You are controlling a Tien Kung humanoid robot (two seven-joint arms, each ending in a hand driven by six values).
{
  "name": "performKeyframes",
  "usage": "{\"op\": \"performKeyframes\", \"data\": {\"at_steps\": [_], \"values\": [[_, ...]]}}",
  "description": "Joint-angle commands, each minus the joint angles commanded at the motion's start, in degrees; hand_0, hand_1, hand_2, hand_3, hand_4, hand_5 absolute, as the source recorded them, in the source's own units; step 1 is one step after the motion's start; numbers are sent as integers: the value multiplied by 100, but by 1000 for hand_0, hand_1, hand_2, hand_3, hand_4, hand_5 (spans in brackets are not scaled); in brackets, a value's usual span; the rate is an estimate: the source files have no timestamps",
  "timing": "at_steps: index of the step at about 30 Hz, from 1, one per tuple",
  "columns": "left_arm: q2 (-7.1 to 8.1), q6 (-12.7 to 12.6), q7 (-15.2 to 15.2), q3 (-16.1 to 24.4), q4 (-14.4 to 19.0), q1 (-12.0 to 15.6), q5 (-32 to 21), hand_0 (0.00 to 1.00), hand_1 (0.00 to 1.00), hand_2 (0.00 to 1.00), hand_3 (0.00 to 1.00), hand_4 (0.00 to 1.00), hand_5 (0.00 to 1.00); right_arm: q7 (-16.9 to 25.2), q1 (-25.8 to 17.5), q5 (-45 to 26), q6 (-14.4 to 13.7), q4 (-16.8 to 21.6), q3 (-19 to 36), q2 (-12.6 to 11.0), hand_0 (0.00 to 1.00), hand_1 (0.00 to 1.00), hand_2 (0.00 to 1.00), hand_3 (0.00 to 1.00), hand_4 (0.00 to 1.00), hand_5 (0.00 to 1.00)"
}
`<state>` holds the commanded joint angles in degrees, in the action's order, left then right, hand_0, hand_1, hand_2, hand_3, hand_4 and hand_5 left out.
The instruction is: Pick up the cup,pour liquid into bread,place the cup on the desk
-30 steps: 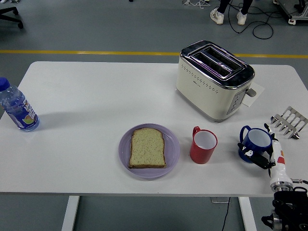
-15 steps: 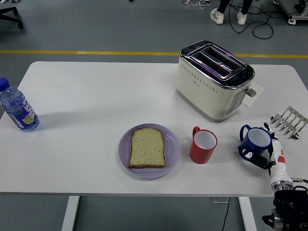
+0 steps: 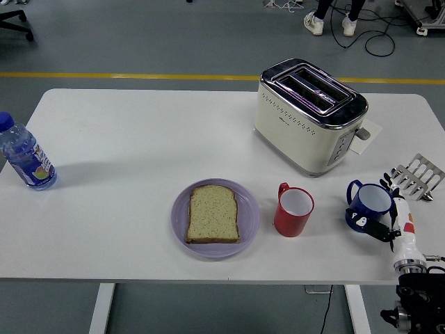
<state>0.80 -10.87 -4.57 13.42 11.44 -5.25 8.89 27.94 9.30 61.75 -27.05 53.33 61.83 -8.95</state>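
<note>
Letting go of the blue cup (image 3: 369, 206) on the table (image 3: 139, 146): right hand (image 3: 386, 221), fingers spreading.

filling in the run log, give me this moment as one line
phase: releasing | right hand: opening around blue cup | red cup: untouched | bread: on purple plate | left hand: not in view

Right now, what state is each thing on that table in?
Blue cup: upright, right hand opening around it.
Red cup: upright, untouched.
Bread: flat on the purple plate.
Toaster: slots empty.
Bottle: upright, capped.
Metal rack: lying at the table's right edge.
</note>
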Motion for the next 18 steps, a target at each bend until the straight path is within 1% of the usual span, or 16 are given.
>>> {"op": "performKeyframes", "data": {"at_steps": [2,7,11,14,15,17,18], "values": [[0,0,0,1,-1,-2,1,633,640,651,503,240,862,6,-36,39,-23,131,40,-10,920,845,963,998,952,23],[2,-1,1,14,-2,-9,8,633,640,651,503,240,862,20,-139,205,-112,597,274,-33,926,852,964,998,951,22],[4,-1,1,22,-3,-9,18,633,639,651,503,240,863,26,-231,325,-192,1064,455,-92,931,860,964,998,951,28],[2,-1,1,16,-5,1,10,633,639,651,503,240,863,23,-327,408,-254,1517,660,-113,931,860,964,998,951,28],[2,-1,1,11,-5,5,11,634,639,651,503,240,863,32,-355,380,-259,1664,734,-110,901,827,932,974,859,168],[1,0,1,2,-5,11,16,634,639,651,503,240,863,39,-396,251,-238,1857,853,-100,901,827,932,974,859,168],[0,0,0,-8,-6,17,13,634,639,651,503,240,863,79,-429,81,-199,1991,958,-91,901,827,932,974,859,168]]}}
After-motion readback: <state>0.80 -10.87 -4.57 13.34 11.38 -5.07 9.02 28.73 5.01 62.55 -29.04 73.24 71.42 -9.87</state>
